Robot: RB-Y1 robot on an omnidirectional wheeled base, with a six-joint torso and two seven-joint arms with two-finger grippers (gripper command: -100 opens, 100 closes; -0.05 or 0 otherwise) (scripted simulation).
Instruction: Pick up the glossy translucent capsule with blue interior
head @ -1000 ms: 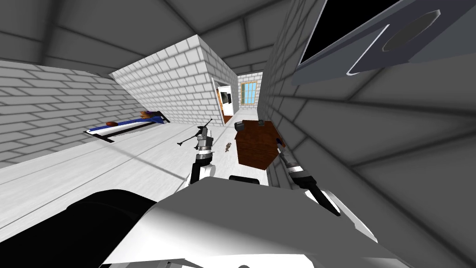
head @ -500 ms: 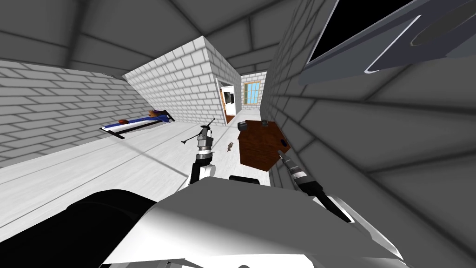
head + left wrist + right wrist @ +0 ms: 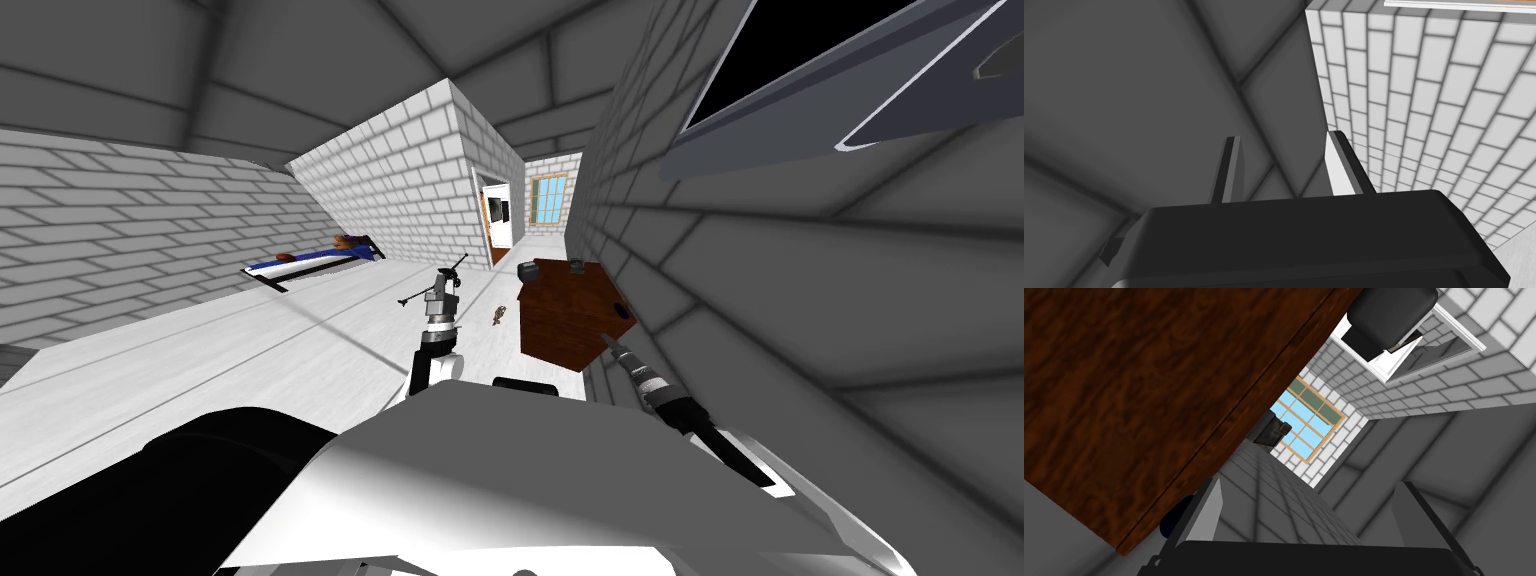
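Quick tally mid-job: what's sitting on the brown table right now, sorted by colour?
Dark grey objects: 2
Dark blue capsule: 1, at the table's edge beside the right hand
Total on the brown table: 3
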